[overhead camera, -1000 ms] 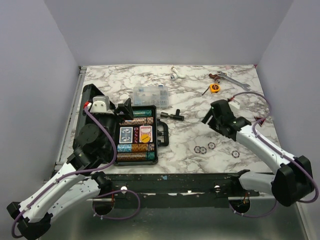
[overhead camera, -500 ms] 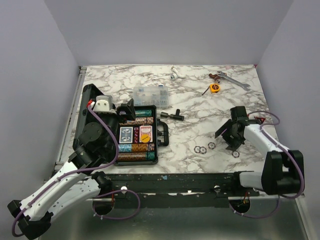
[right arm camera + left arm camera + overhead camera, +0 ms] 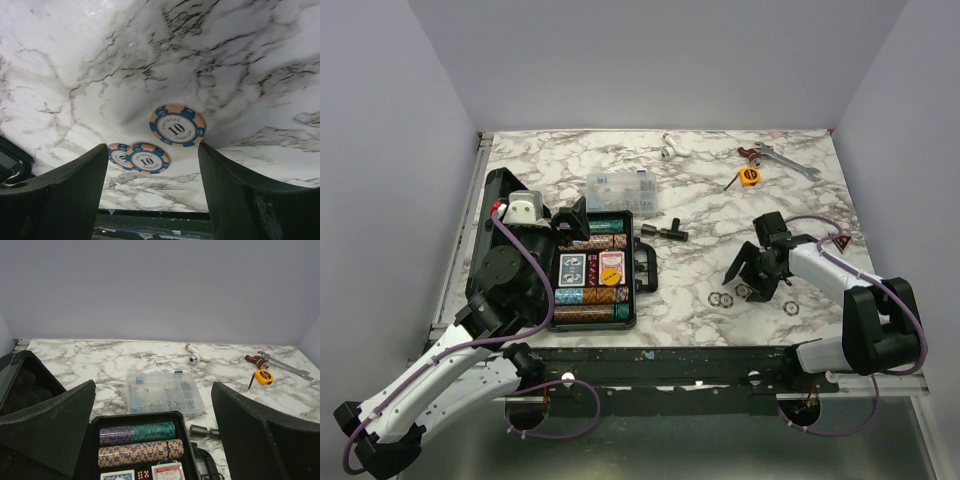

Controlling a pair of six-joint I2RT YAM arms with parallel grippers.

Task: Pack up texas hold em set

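Observation:
The black case [image 3: 638, 268] of the texas hold em set lies open at the near left, its lid [image 3: 498, 196] folded back to the left. Rows of chips [image 3: 137, 432], a blue deck [image 3: 117, 475] and a red deck [image 3: 170, 472] sit inside. My left gripper [image 3: 570, 222] [image 3: 154, 387] hovers open over the case's far end, holding nothing. Three loose orange-and-blue chips [image 3: 728, 297] [image 3: 177, 125] lie on the marble right of the case, and a fourth chip [image 3: 791, 307] lies further right. My right gripper [image 3: 745, 283] [image 3: 152, 150] stands open low over the three chips, empty.
A clear compartment box [image 3: 620, 190] [image 3: 162, 392] sits just behind the case. A black socket tool [image 3: 665, 232] lies to its right. A yellow tape measure [image 3: 750, 176], a wrench [image 3: 785, 160] and a small white fitting [image 3: 670, 150] lie at the back. The table's near edge [image 3: 150, 215] is on the near side of the right gripper.
My right arm has swung back toward the near edge, then left and down, so its open gripper now stands over the loose chips. The left arm has barely moved.

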